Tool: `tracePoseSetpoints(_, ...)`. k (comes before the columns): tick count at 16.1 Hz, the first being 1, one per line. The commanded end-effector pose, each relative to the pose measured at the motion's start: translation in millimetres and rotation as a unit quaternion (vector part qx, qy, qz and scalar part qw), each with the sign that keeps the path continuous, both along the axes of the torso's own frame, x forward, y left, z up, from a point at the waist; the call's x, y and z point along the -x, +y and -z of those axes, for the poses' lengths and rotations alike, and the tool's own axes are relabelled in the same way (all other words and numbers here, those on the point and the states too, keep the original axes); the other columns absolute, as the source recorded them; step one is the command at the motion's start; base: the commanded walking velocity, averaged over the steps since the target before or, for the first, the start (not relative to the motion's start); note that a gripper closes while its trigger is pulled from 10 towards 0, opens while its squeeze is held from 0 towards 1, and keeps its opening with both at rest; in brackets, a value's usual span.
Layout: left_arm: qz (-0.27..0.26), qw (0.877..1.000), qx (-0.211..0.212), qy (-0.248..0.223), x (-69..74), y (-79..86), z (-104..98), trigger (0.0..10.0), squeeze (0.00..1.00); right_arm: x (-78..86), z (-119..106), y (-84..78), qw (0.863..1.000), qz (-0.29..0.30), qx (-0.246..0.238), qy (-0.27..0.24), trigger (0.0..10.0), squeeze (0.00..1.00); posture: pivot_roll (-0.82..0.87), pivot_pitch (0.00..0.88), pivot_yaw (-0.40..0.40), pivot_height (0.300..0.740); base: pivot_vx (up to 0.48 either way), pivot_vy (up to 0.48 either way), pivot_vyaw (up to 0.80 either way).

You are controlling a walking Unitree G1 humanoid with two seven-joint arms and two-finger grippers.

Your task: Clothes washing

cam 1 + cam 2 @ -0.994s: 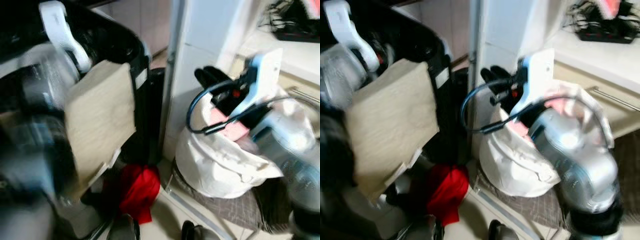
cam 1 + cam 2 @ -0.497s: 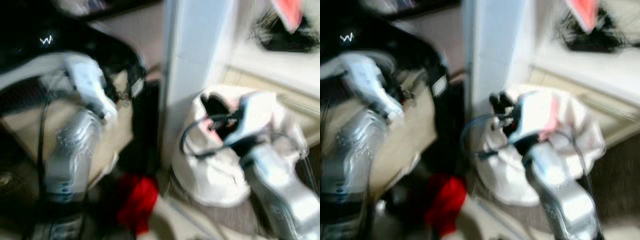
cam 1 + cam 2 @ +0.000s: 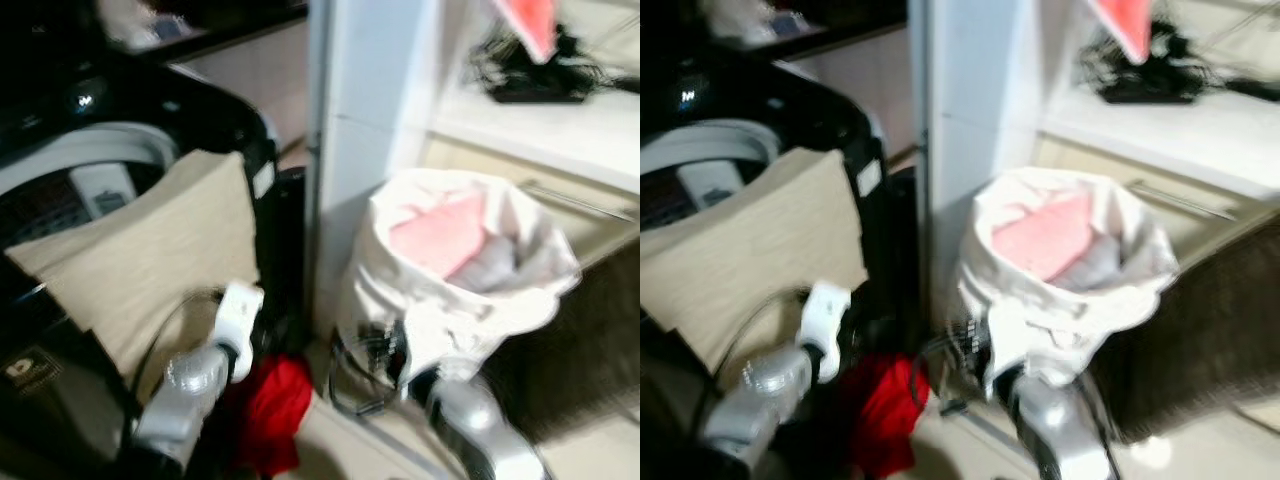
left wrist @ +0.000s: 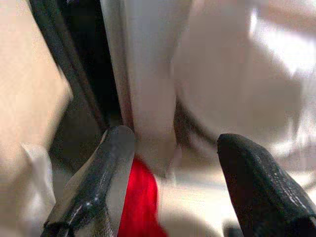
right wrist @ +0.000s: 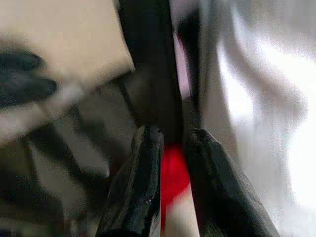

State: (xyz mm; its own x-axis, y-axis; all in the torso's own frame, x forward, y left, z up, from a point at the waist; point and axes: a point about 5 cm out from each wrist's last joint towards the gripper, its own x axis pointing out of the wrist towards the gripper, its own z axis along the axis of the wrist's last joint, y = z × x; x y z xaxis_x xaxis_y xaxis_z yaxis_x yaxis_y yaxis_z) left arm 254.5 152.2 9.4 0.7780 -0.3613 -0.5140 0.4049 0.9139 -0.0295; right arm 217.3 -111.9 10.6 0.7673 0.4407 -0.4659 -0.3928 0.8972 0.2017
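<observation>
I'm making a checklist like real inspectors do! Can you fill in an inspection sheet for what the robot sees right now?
Surface: pale floor.
Job's things: white laundry bag holding pink cloth; beige cloth draped over black washing machine; red cloth on the floor.
Clutter: dark tangle on white shelf.
Grippers: left gripper open, low; right gripper nearly shut, empty.
Cables: black cable loops by both arms.
Surroundings: white pillar.

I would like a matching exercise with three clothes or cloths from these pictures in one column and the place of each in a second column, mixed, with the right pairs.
Things:
1. beige cloth
2. red garment
3. pink garment

Places:
A. inside the white laundry bag
B. on the floor, between the washing machine and the bag
C. draped over the washing machine's front edge

Pairs: 1-C, 2-B, 3-A
</observation>
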Motion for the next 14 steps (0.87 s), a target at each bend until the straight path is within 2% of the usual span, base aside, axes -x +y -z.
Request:
tracePoseSetpoints(1,0.004,0.999,-0.029,0.037,5.6,0.8,18.9,10.0,0.00,3.7,20.0,-5.2,0.999,0.009,0.016,0.036,10.0,0.00,-0.06,0.031,0.004,0.740,0.000,0.000,0.00)
tracePoseSetpoints(3,0.007,0.994,-0.048,0.102,21.4,-1.2,45.8,10.0,0.00,16.7,54.5,-14.0,0.991,0.045,0.046,0.117,10.0,0.00,-0.07,0.028,0.005,0.740,0.000,0.000,0.00)
tracePoseSetpoints(6,-0.016,0.987,-0.054,0.149,34.2,-3.6,64.6,10.0,0.00,26.2,77.8,-22.6,0.976,0.112,0.057,0.178,10.0,0.00,-0.07,0.030,0.012,0.740,0.000,0.000,0.69)
tracePoseSetpoints(8,-0.007,0.986,-0.077,0.150,38.6,-9.7,70.7,10.0,0.00,28.8,83.8,-22.3,0.973,0.112,0.071,0.188,10.0,0.00,-0.08,0.032,0.011,0.740,0.000,0.000,0.80)
tracePoseSetpoints(10,-0.002,0.985,-0.076,0.152,39.0,-15.3,72.6,10.0,0.00,25.6,84.4,-20.0,0.976,0.103,0.068,0.181,10.0,0.00,-0.08,0.031,0.010,0.740,0.000,0.000,0.80)
tracePoseSetpoints(11,-0.005,0.985,-0.073,0.157,40.1,-16.4,74.2,10.0,0.00,23.3,83.7,-16.5,0.979,0.079,0.074,0.174,10.0,0.00,-0.08,0.029,0.008,0.740,0.000,0.000,0.80)
tracePoseSetpoints(14,-0.027,0.981,-0.075,0.177,45.2,-12.0,79.6,10.0,0.00,27.0,88.1,-15.6,0.978,0.046,0.094,0.179,10.0,0.00,-0.08,0.026,-0.001,0.740,0.000,0.000,0.80)
